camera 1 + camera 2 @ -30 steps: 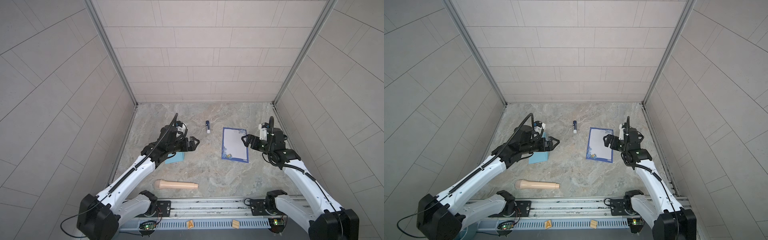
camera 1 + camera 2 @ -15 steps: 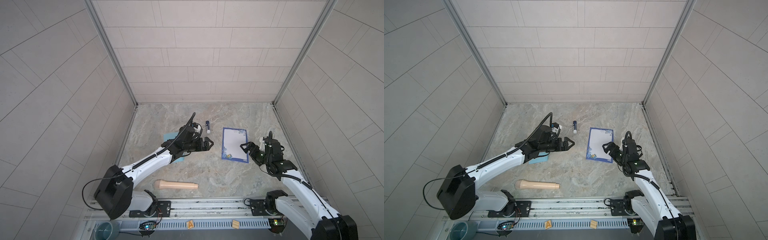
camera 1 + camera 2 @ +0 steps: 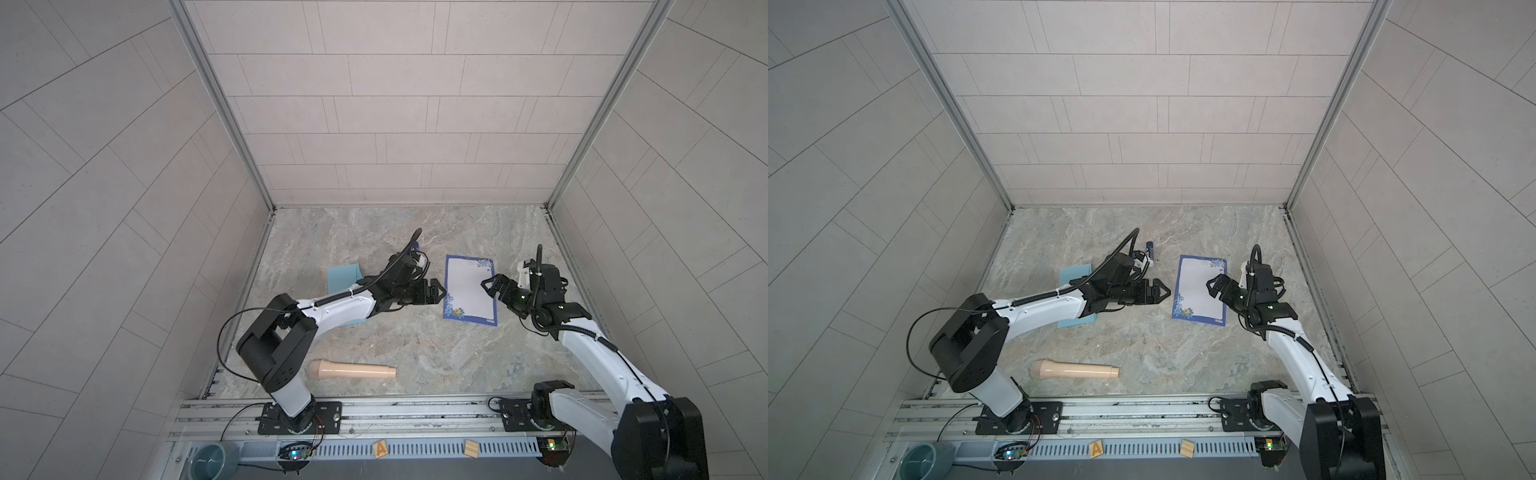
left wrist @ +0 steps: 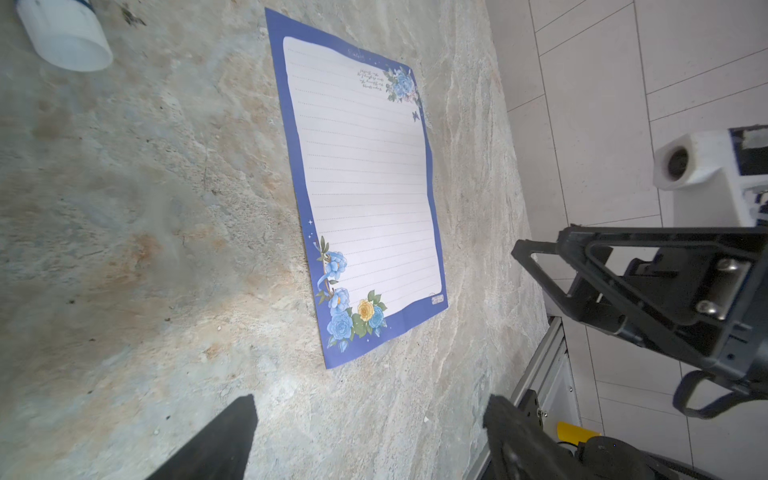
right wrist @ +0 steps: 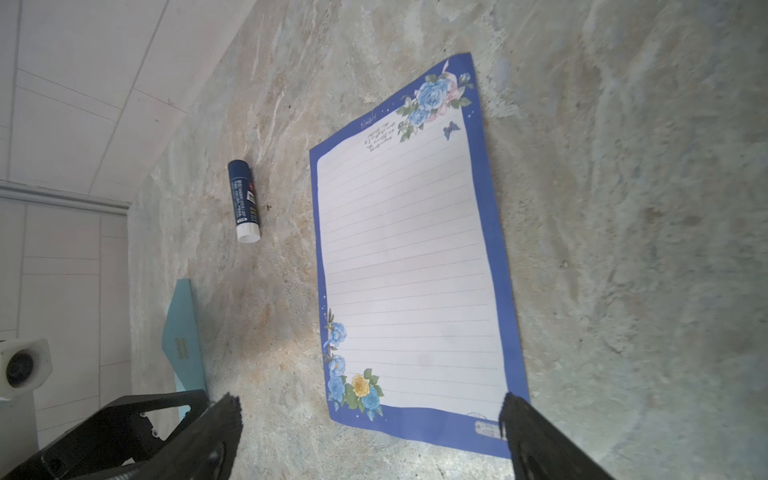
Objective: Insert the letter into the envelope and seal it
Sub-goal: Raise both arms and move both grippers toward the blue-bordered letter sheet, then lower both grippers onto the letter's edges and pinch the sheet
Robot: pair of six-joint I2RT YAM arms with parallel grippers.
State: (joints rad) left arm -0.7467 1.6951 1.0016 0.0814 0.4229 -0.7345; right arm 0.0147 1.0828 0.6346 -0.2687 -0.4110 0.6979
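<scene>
The letter [image 3: 469, 291] [image 3: 1200, 291], a white sheet with a dark blue border and blue flowers, lies flat on the marble table. My left gripper [image 3: 439, 291] [image 3: 1165, 292] is open, low beside the letter's left edge. In the left wrist view its fingers [image 4: 232, 436] frame bare table just short of the letter [image 4: 365, 187]. My right gripper [image 3: 492, 284] [image 3: 1214, 284] is open over the letter's right edge, holding nothing. The light blue envelope [image 3: 343, 276] [image 3: 1073, 276] [image 5: 183, 332] lies left of the letter, partly under my left arm.
A dark blue glue stick [image 3: 1149, 251] [image 5: 245, 203] lies behind my left gripper. A beige cylinder [image 3: 353, 370] lies near the front rail. Tiled walls close in the back and both sides. A teal bowl [image 3: 214, 457] and wooden blocks [image 3: 380, 449] sit below the rail.
My left arm has reached right, from above the envelope to the letter's left edge. The right gripper dipped toward the front, then came back over the letter's right edge. Both stayed open.
</scene>
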